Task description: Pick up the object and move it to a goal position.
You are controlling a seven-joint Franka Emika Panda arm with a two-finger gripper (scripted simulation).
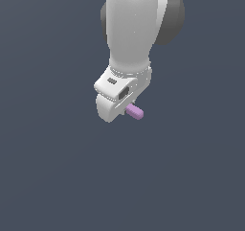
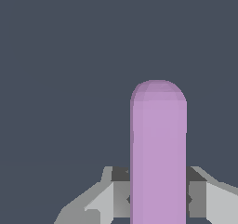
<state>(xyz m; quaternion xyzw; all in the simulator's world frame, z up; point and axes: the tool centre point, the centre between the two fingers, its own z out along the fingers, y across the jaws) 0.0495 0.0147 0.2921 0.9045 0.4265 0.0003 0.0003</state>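
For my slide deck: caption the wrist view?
Wrist view: the claw grips a lilac bar between its fingers.

Support is one flat, matte dark slate-blue surface (image 1: 52,177) filling the whole exterior view, same plain tone behind everything in the wrist view (image 2: 60,56); no edges, seams or markings visible on it. Can't tell whether the lilac bar (image 1: 135,112) rests on it or sits clear: no contact or shadow is readable in either view.
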